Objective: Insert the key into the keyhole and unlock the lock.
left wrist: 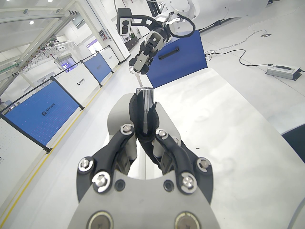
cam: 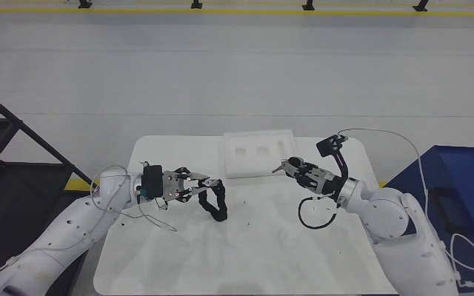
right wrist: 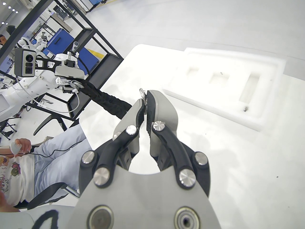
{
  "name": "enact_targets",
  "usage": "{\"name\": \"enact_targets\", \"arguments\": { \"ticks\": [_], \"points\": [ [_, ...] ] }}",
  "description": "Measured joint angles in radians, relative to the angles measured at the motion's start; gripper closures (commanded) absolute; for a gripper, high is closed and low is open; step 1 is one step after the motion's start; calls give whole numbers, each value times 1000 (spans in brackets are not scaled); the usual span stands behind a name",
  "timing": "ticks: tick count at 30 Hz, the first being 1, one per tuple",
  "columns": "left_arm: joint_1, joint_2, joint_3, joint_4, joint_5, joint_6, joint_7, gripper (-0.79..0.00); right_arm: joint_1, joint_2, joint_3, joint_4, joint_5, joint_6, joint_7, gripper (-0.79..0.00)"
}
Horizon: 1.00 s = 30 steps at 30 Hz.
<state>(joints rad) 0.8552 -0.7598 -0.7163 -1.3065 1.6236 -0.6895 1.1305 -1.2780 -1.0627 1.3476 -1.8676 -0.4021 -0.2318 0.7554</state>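
Just in front of the foam tray [cam: 231, 172], the right gripper [cam: 285, 166] pinches the key [cam: 275, 169] tight. Left of the tray, the left gripper [cam: 201, 181] squeezes the lock [cam: 215, 201]. The key is not in the keyhole [right wrist: 58, 80] yet. Pushing in and turning are left.

The lock [left wrist: 145, 101] is shiny chrome, its cable [cam: 216, 201] plain matt black, and the key [left wrist: 138, 79] is silver. The table [cam: 244, 259] and the foam tray [cam: 255, 167] are plain white, unpatterned.

Top camera looks down; wrist cameras face each other (sharing the table [cam: 244, 251]).
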Motion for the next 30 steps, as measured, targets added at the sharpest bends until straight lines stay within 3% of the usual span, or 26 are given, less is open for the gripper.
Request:
{"name": "enact_targets", "arguments": {
  "ticks": [6,14,22,30],
  "points": [
    [4,-1,0,-7,-5,4,-9,0,-8,-1,-3,-5,-7,8,-16,0],
    [-17,-37,9,-86,-92,-8,-236,0,-52,-2,-66,-211,-242,152,-58,0],
    [-89,-121,89,-93,-204,15,-465,0,-128,-11,-113,-383,-355,321,-123,0],
    [-129,-204,154,-36,-263,110,-544,0,-163,-19,-134,-416,-359,382,-163,0]
  ]
}}
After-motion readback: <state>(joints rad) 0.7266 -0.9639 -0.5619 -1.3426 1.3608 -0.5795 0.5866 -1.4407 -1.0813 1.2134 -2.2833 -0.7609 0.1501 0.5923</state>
